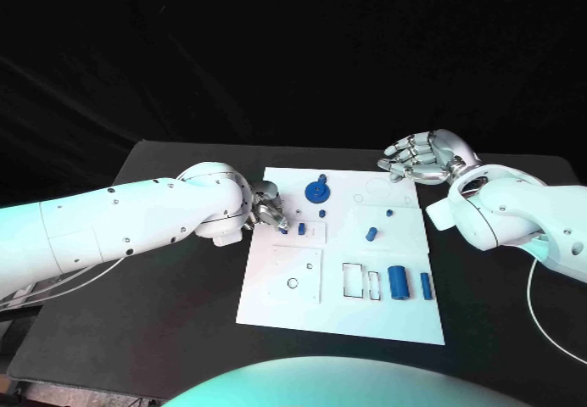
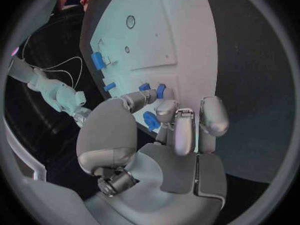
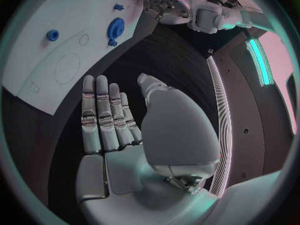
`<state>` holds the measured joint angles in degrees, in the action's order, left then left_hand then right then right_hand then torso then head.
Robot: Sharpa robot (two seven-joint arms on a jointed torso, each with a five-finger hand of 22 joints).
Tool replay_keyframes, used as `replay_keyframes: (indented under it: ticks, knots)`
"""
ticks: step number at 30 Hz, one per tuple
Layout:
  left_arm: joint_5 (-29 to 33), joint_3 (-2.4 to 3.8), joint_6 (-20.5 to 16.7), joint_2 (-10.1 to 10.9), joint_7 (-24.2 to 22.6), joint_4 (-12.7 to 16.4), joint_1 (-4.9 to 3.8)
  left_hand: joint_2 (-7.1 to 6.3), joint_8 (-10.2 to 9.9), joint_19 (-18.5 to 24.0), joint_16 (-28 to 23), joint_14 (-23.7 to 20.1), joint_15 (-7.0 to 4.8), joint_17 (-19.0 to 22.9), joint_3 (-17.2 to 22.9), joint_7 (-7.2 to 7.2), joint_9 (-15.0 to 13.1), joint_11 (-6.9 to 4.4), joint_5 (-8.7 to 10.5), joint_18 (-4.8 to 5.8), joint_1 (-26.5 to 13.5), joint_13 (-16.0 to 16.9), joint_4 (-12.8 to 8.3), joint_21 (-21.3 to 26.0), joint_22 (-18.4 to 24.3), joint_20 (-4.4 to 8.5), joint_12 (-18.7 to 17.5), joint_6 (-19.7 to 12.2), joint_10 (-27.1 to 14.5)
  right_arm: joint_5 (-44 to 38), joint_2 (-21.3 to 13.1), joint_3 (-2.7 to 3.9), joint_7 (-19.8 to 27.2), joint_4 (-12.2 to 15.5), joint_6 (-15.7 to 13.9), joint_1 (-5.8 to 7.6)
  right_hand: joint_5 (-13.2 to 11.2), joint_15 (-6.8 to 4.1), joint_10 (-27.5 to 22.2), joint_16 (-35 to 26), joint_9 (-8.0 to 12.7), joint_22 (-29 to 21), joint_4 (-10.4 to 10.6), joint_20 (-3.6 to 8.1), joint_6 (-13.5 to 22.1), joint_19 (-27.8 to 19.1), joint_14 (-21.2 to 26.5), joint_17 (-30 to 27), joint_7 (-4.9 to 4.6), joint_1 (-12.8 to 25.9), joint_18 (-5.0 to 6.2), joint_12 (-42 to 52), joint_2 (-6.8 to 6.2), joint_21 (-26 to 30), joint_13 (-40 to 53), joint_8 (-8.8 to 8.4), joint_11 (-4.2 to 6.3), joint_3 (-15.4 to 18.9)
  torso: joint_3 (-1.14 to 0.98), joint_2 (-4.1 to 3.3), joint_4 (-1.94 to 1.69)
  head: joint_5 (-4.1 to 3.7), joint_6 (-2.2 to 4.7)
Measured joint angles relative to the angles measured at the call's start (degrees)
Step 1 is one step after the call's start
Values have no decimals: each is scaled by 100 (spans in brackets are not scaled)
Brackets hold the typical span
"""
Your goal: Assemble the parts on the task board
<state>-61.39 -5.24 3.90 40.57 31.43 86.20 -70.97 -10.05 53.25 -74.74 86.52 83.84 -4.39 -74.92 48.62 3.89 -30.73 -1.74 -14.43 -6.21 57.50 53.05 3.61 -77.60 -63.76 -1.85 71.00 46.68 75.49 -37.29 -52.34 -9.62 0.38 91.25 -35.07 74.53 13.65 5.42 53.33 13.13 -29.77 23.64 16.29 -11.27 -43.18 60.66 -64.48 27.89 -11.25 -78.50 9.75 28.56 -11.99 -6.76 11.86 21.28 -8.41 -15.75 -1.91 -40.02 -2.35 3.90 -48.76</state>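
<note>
No readable text, label or number shows anywhere.

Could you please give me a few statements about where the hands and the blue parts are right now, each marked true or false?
1. The left robot hand is at the task board edge, by a small blue part. True.
2. The right robot hand holds a blue part. False: it is open and holds nothing.
3. The blue disc lies on the board's far half. True.
4. The blue cylinder lies off the board. False: it lies on it.
</note>
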Motion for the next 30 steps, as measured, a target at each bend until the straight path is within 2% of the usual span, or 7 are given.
replay_keyframes:
  ticks: [15, 19, 20, 23, 25, 30]
  knots:
    - [25, -3, 26, -58, 0, -70, 5, 46, -21, -21, 0, 22, -22, 0, -87, -33, 72, -19, 50, 0, -89, 34, -87, 0, -2, 21, 0, 69, 21, 1, -12, 0, 11, 15, -1, 0, 0, 0, 0, 0, 0, -7, 0, 0, 0, 0, 0, 0, 0, 0, 0, 0, 0, 0, -9, 23, 0, 0, 3, -1, 0, -24, -12]
    - [44, -6, 46, -73, 0, -89, 13, 16, -45, -21, 0, 22, -22, 0, -119, -51, 106, -19, 80, 0, -120, 36, -119, 0, 0, 21, 1, 107, 22, 6, -15, 0, 16, 16, -1, 0, 0, 0, 0, 0, 0, -7, 0, -21, 0, 21, 0, 0, 0, 0, 0, 0, 0, 0, -14, 23, 0, 0, 7, 0, -2, -31, -12]
    - [48, -7, 52, -76, 0, -93, 15, 47, -45, -21, 0, 22, -22, 0, -119, -64, 112, -19, 81, -1, -151, 36, -119, 0, 0, 21, 1, 123, 22, 7, -16, 0, 17, 16, -1, 0, 0, 0, 0, 0, 2, -10, 0, -21, 0, 21, 0, -1, 0, 0, 0, 0, 0, 0, -14, 23, 0, 0, 7, 0, -2, -32, -12]
    - [61, -8, 69, -81, 0, -107, 18, -2, -70, -41, 0, 22, -22, 0, -193, -113, 143, -19, 113, 0, -199, 48, -143, 0, 4, 42, 1, 173, 22, 10, -17, 0, 22, 17, 0, 0, 0, 0, 0, 0, 5, -15, 0, -21, 0, 21, 0, -6, 0, 0, 0, 0, 0, 0, -14, 23, 0, 0, 7, 2, -3, -36, -12]
    - [66, -8, 80, -81, 3, -118, 18, -7, -75, -41, 0, 22, -22, 0, -346, -190, 164, -30, 113, -1, -204, 50, -37, 0, 7, 41, 1, 264, 33, 12, -18, 0, 25, 17, 0, 0, 0, 0, 0, 0, 5, -18, 2, -21, 0, 21, 0, -5, 0, 0, 0, 0, 0, 0, -20, 23, 0, 2, 7, 3, -3, -37, -12]
    - [86, -8, 98, -83, 4, -135, 21, 14, -112, -41, 0, 1, -42, 0, -736, -239, 211, -30, 138, 0, -242, 48, 180, 0, 9, 41, 0, 313, 33, 17, -23, 0, 31, 18, 0, 0, 0, 0, 0, 0, 5, -23, 16, -21, 0, 21, 0, -5, 0, 0, 0, 0, 0, 20, -29, 23, 0, 16, 4, 5, -4, -37, -14]
